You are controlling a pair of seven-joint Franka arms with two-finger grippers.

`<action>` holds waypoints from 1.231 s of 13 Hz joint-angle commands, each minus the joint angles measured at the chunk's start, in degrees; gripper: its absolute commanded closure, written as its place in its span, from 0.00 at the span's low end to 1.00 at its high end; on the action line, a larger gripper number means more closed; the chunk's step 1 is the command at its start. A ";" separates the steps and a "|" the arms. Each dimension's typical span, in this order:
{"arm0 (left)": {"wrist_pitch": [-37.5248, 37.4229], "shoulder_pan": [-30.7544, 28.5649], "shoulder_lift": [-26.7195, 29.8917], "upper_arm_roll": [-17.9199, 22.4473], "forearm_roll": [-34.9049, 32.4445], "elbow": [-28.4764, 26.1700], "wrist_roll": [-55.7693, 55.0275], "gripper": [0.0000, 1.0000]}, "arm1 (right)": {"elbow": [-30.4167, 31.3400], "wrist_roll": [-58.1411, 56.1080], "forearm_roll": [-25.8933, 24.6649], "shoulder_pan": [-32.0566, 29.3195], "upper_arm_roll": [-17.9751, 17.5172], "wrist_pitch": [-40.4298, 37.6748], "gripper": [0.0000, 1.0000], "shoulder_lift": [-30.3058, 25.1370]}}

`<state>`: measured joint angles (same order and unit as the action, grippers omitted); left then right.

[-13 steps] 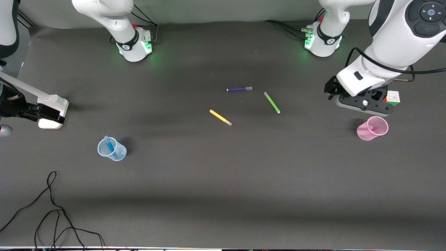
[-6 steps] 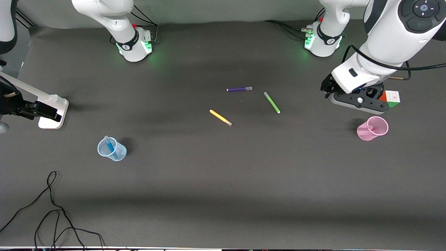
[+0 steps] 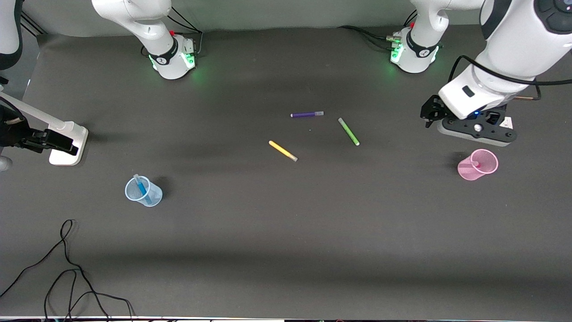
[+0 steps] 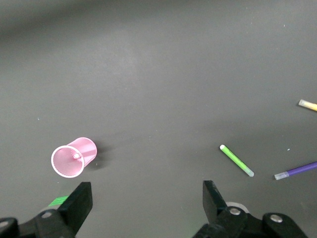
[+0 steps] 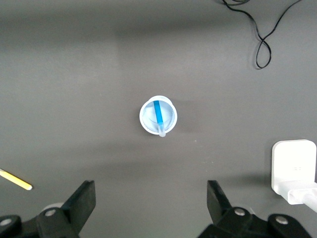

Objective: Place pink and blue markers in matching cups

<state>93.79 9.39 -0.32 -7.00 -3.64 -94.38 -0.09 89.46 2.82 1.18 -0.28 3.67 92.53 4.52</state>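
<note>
The front view looks steeply down from high across the table, facing both bases. Each wrist view looks down from well above: the left shares the pink cup, the right the blue cup.

One marker stands in each cup.

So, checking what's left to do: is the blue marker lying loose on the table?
No, the blue marker stands inside the blue cup.

three loose markers mid-table, open surroundings
</note>
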 commanded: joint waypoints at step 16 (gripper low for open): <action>-6.78 -3.06 -5.74 1.37 0.04 8.33 0.00 0.01 | 1.59 -1.33 -0.91 1.07 0.90 -1.04 0.00 -1.71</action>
<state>88.49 6.33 -5.52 -5.49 -3.63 -87.79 -0.03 89.50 2.50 0.94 -0.18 3.82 91.17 4.50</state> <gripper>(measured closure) 0.004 0.000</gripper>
